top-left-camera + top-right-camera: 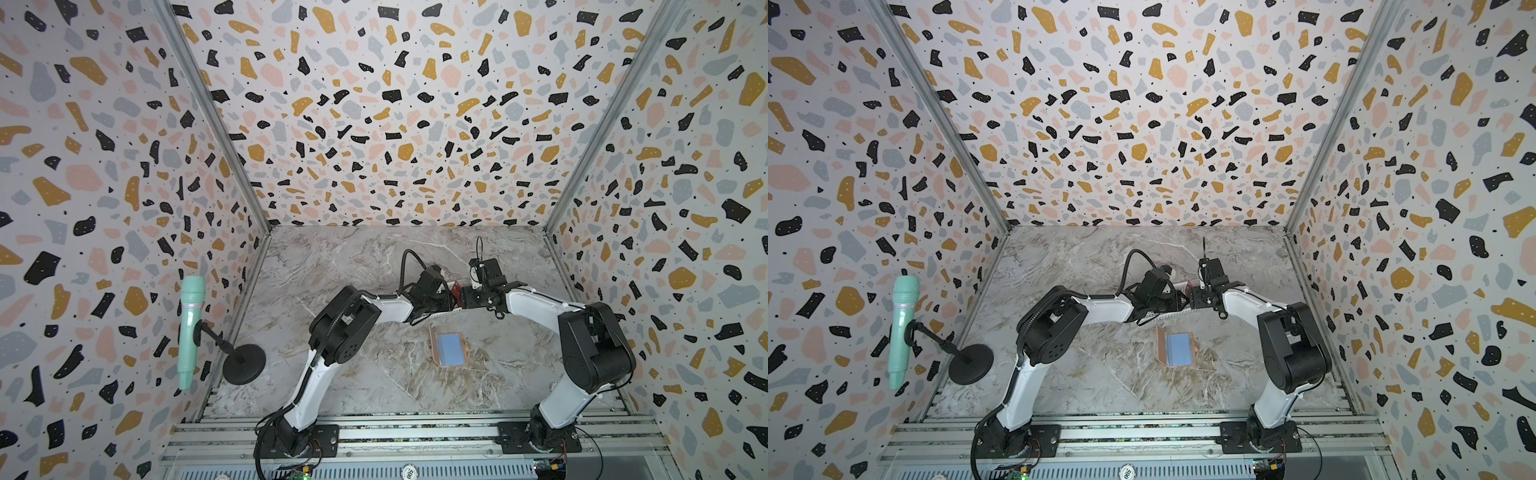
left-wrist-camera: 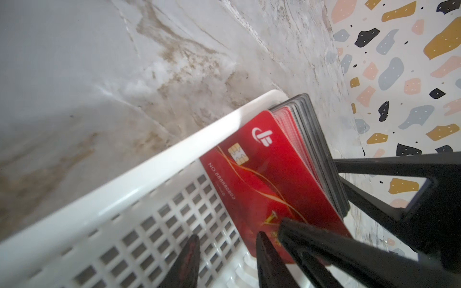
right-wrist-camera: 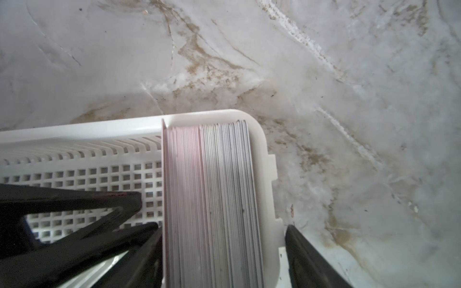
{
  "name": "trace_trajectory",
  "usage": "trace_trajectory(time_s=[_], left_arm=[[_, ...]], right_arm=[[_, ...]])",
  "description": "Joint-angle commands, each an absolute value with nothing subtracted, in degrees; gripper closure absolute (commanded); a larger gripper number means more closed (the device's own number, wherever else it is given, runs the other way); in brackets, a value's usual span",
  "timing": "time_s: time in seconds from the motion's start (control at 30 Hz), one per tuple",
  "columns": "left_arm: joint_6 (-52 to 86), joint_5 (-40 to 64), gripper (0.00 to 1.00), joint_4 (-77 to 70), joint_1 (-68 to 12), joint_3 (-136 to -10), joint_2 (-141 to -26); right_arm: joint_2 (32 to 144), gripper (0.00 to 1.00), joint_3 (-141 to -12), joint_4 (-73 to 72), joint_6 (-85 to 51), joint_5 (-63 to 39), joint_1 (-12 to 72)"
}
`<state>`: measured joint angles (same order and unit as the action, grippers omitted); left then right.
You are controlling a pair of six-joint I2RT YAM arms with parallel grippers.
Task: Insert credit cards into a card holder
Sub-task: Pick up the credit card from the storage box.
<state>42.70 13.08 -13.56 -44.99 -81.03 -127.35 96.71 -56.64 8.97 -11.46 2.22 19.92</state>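
Red plastic credit cards [image 2: 269, 179] stand on a long edge at one end of the white slotted plastic basket [image 2: 119, 197], long axis across the basket's width. The front card's printed face (gold chip, gold swirl, number line) points along the basket's length toward the left gripper [image 2: 228, 239]. Behind the red ones, dark grey-edged cards [image 3: 232, 199] pack against the end wall.

Right gripper [image 3: 222, 228] straddles the whole stack plus the end wall. One finger sits at the front card's face; can't tell if it touches. The other is outside the wall with a sliver of gap. Jaws spread, not clamped.

Left gripper is inside the basket, fingers parted with slotted floor showing between them and nothing in the gap. One finger is just beside the front card's lower part.

Tan leather-like card holder [image 1: 450, 349] lies opened flat on the grey-veined marble tabletop [image 1: 353, 266], pale blue inside up and slightly skewed. It's nearer the arm bases than the basket, apart from it, between the two arms. Long axis unclear from above; it reads near-square.

Mint-green microphone [image 1: 190, 328] on a black round-base stand sits by the left wall.
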Motion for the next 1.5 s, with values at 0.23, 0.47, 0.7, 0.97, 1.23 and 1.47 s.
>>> trace_trajectory(time_s=[0.23,0.47,0.7,0.97,1.23,1.47], left_arm=[[42.63,13.69,0.66,-11.89,-44.6,-82.46,-129.4],[42.04,13.99,0.66,-11.56,-44.65,-83.43,-128.39],[42.06,15.39,0.6,-12.04,-44.65,-84.94,-129.0],[42.96,16.08,0.61,-11.93,-44.64,-86.27,-131.59],[43.22,16.82,0.58,-11.91,-44.65,-86.9,-132.73],[42.86,17.06,0.58,-9.74,-44.65,-88.21,-134.07]], right_arm=[[94.56,0.37,-57.28,9.49,-11.69,2.21,19.66],[94.47,0.4,-57.27,9.35,-11.6,1.74,19.65],[94.5,0.41,-56.95,9.22,-11.65,1.18,19.62],[94.53,0.42,-56.91,9.04,-11.68,0.71,19.63],[94.21,0.43,-56.6,8.92,-11.76,0.59,19.68],[93.78,0.42,-56.81,9.03,-11.94,0.38,19.69]])
